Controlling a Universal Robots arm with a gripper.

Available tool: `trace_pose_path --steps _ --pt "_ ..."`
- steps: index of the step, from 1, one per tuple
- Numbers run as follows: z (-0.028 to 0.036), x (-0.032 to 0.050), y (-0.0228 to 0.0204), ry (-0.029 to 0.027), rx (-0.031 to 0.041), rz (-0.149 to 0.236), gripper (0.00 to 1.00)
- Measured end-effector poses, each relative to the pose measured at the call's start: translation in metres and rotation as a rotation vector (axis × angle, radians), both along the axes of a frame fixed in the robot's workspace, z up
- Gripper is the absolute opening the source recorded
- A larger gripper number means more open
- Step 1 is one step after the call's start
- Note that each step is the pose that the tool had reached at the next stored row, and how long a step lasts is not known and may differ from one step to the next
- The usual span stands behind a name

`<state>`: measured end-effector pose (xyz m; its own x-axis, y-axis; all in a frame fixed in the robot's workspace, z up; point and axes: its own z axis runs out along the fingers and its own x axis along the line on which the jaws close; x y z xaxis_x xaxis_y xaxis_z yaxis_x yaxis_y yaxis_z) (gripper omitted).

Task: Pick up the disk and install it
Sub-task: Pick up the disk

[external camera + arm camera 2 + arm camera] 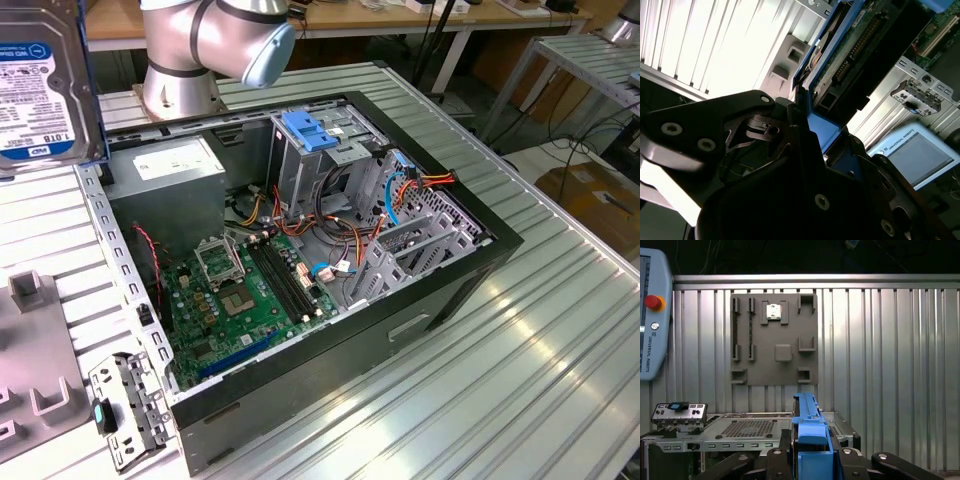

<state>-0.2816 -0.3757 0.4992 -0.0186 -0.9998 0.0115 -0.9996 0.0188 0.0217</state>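
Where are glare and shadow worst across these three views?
Second wrist view: table blown out white, gripper nearly black in front of it, disk dim. First wrist view: even light, no glare on the grey plate. Exterior view: soft sheen on table ribs, computer case interior evenly lit, disk label free of glare.

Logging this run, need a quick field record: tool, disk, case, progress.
disk: held off the table, exterior view's upper left, label visible
tool: shut on the disk's blue frame
case: open, lying on the table
drive cage: inside the case, blue handle on top
progress: disk picked up, not yet installed
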Motion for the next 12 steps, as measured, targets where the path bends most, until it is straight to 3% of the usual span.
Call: trace_pose_path --steps 9,12 --pt "0.0 0.0269 -0.0022 0.0049 0.0 -0.001 0.37" --pt "-0.0001 0.0294 -0.0022 0.0033 -0.0016 -0.001 0.37"
